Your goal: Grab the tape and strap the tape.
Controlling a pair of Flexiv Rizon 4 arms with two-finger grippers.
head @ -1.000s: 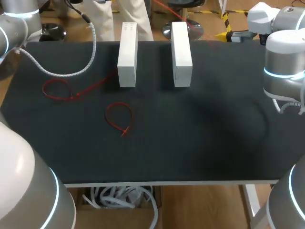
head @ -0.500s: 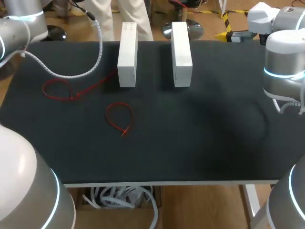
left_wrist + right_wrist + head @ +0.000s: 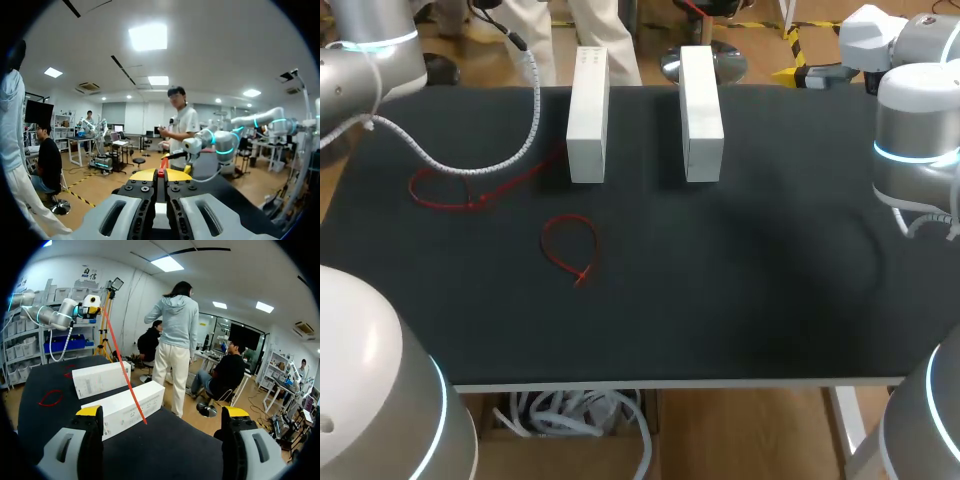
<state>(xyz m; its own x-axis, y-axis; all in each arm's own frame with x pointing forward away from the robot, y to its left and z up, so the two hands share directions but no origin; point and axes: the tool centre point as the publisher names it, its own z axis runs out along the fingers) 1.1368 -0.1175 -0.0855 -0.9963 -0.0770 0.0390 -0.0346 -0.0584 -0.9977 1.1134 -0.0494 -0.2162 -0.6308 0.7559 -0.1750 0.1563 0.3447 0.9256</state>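
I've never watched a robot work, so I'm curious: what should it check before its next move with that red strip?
1. Left gripper holds the red strip: ok, shut on it.
2. Right gripper free to help: ok, open, nothing between its fingers.
3. Strip's loose end clear of the boxes: cannot tell; in the right wrist view it crosses in front of them.
4. Boxes side by side with a gap between: ok.
5. Small loop and big loop lying flat on the table, away from both grippers: ok.
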